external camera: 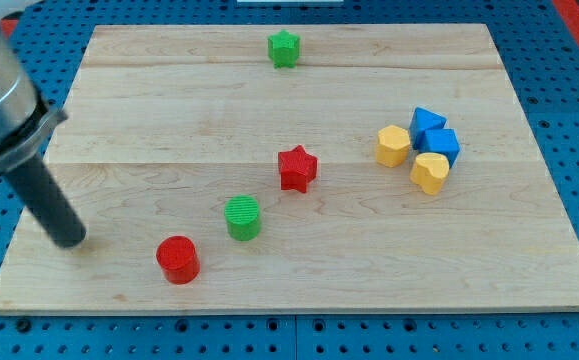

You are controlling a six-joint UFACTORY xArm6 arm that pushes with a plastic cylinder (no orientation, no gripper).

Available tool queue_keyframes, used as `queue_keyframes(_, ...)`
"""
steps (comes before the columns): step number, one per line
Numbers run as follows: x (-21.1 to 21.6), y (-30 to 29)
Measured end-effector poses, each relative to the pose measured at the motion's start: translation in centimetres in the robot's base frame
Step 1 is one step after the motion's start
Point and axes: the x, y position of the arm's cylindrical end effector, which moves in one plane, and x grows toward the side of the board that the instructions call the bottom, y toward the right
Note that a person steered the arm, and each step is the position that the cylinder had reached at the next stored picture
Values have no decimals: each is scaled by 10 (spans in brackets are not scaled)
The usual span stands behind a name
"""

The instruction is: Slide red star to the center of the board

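The red star (297, 167) lies near the middle of the wooden board (169, 100). My tip (69, 240) rests on the board near its left edge, far to the left of the red star. The red cylinder (178, 259) is to the right of the tip, near the view's bottom. The green cylinder (242, 217) sits between the red cylinder and the red star.
A green star (284, 47) lies near the view's top. At the right sits a cluster: a yellow block (393, 145), a second yellow block (430, 171), a blue block (426, 122) and a blue cube (442, 145). Blue pegboard surrounds the board.
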Motion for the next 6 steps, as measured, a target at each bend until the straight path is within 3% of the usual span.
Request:
queue_keyframes(1,55,50)
queue_keyframes(2,53,124)
queue_keyframes(3,38,188)
queue_keyframes(4,3,215)
queue_keyframes(6,-79,213)
